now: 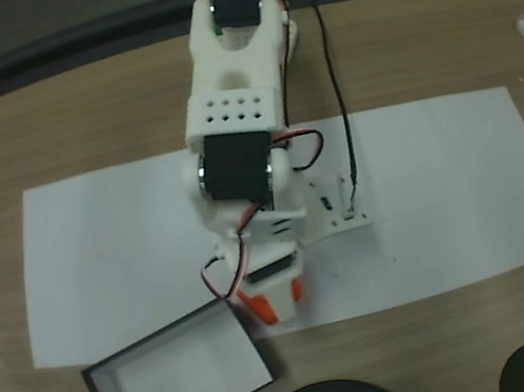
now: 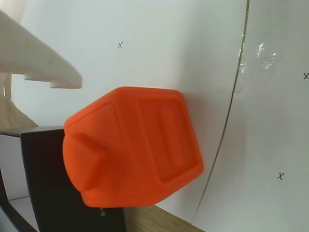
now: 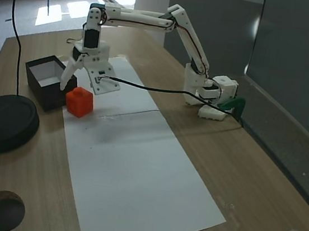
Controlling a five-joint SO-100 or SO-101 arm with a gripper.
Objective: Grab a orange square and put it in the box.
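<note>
Above the paper's box-side edge, the hand (image 3: 81, 79) hangs open, fingers spread over the cube (image 3: 79, 102). The cube sits on the paper directly beneath, ungripped, just beside the box (image 3: 45, 81), which lies to its left in the angled fixed view.

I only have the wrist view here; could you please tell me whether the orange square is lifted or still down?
Observer: In a fixed view the orange square rests on the white paper, beneath the open gripper.
Operator: Where is the box from there?
Observer: The box stands close beside the square, on its left in that view.
Operator: Is anything inside it?
Observer: No, in a fixed view from above its white floor is bare.
</note>
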